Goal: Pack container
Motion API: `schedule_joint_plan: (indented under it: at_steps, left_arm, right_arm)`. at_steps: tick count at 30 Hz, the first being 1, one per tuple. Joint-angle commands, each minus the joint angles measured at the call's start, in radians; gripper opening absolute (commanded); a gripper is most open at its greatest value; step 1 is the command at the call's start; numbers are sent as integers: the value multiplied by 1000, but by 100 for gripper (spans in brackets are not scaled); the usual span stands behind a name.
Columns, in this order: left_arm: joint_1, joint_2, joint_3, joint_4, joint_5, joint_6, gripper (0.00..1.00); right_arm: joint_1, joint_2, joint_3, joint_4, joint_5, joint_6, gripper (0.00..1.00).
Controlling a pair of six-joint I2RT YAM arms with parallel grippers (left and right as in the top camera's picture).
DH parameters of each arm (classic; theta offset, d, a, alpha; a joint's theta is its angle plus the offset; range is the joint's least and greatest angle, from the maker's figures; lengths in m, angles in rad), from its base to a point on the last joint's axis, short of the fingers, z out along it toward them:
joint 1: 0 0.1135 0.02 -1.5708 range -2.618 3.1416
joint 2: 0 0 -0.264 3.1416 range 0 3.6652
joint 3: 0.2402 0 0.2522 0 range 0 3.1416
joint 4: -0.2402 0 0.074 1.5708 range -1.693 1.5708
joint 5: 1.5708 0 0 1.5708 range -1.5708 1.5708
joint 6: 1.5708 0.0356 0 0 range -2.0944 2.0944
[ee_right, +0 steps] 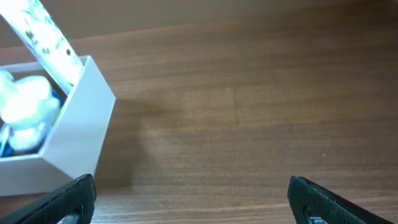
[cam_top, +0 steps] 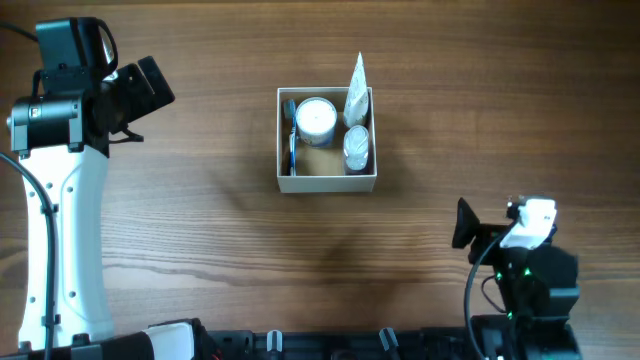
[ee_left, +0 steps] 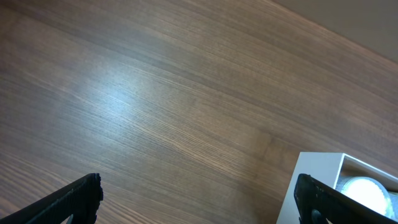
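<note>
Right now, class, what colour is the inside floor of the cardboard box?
Tan-brown, inside the white-walled container; the overhead view shows it best.

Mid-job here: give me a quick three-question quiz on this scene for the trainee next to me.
1. True or false: neither the left gripper nor the right gripper touches the container.
2. Which item sticks out past the container's rim? A) blue toothbrush B) white tube C) round jar
3. Fill in: the jaws of both grippers stand ____.

Key
1. True; both arms are away from it.
2. B; the white tube leans out at a far corner.
3. Open; nothing lies between the fingers in either wrist view.
</note>
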Motion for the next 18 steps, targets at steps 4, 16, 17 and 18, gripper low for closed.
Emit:
schedule_joint_plan:
  at_steps: [4,16,17,18]
  left_arm:
    - [3,2,5,2,8,13,100]
    - [3,2,5,2,8,13,100]
    - [3,2,5,2,8,13,100]
    - [3,2,5,2,8,13,100]
  right_arm:
    - [2,-105,-147,6,-12,27,100]
    - [2,-194,-209,12,-12,34,100]
    - [2,-194,-209,12,-12,33,100]
    - [2,-194,-209,12,-12,34,100]
